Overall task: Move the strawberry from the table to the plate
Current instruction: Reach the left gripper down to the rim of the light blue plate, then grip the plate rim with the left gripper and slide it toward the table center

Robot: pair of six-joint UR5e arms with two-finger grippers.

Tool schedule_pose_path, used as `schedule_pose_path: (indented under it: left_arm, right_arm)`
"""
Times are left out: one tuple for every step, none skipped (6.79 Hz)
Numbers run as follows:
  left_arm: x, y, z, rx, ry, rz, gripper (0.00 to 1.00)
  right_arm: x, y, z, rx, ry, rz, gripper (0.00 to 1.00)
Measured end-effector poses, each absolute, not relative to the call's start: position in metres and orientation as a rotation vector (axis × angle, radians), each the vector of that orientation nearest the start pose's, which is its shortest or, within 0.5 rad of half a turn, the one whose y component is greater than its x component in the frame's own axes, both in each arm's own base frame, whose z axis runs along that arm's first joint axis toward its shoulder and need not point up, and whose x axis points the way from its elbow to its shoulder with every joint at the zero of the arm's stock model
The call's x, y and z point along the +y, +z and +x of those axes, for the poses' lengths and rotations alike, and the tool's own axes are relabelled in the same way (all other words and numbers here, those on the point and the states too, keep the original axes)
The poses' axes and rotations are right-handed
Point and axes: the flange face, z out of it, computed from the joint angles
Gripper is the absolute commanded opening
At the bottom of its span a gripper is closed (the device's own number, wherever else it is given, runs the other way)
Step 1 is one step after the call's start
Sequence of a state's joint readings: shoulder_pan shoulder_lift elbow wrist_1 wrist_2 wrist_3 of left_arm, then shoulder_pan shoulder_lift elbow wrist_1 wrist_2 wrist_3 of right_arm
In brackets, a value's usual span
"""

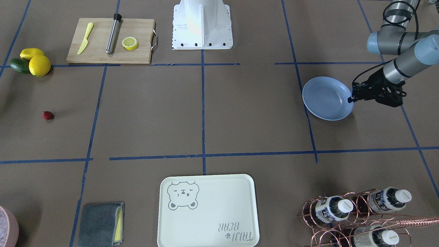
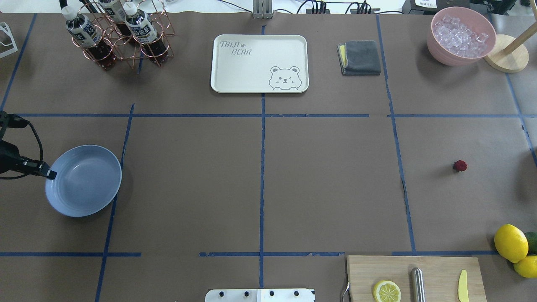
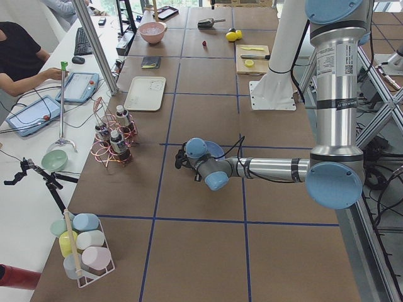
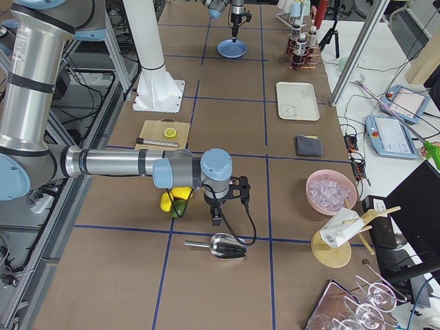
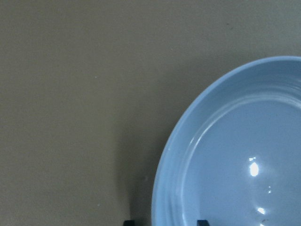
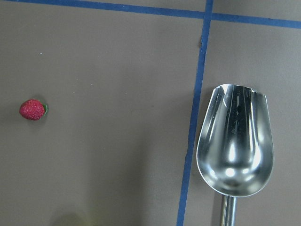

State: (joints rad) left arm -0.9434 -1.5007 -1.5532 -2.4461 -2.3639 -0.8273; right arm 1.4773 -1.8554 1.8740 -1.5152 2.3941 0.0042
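The small dark-red strawberry (image 1: 48,115) (image 2: 460,166) lies alone on the brown table (image 2: 260,180), and shows at the left of the right wrist view (image 6: 33,109). Far across the table sits the light-blue plate (image 1: 327,99) (image 2: 84,180) (image 5: 235,155), with nothing in it. My left gripper (image 1: 351,99) (image 2: 50,173) (image 5: 165,222) is at the plate's outer rim, nearly shut, one fingertip outside the rim and one inside. My right gripper (image 4: 216,218) hangs above the table near the lemons. It is wide open.
A metal scoop (image 6: 235,155) lies right of the strawberry. Lemons and an avocado (image 1: 31,61) sit by a cutting board (image 1: 109,41) with a lemon half, a knife and a metal rod. A bear tray (image 2: 260,63), a grey cloth (image 2: 360,57), a bottle rack (image 2: 117,33) and an ice bowl (image 2: 461,35) line the far edge.
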Motion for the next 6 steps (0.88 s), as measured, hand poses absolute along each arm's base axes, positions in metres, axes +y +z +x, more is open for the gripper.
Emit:
schedule_pose_path:
  left_arm:
    - [-0.439, 0.565, 0.242, 1.098, 0.065, 0.043, 0.0]
    - [-0.453, 0.525, 0.259, 1.147, 0.008, 0.026, 0.0]
    - [-0.461, 0.481, 0.287, 1.2, -0.03, -0.008, 0.0]
    - [-0.461, 0.429, 0.334, 1.252, -0.061, -0.064, 0.0]
    - [-0.449, 0.376, 0.394, 1.295, -0.09, -0.123, 0.0]
    - [-0.428, 0.332, 0.453, 1.315, -0.123, -0.167, 0.0]
  right_arm:
    - [-0.382, 0.618, 0.024, -0.826, -0.126, 0.044, 1.0]
    - [-0.384, 0.61, 0.024, -0.827, -0.138, 0.063, 1.0]
    - [-0.384, 0.604, 0.023, -0.841, -0.145, 0.074, 1.0]
    - [-0.384, 0.6, 0.021, -0.867, -0.15, 0.077, 1.0]
    - [-0.383, 0.599, 0.02, -0.882, -0.153, 0.077, 1.0]
    - [-0.383, 0.6, 0.019, -0.888, -0.153, 0.074, 1.0]
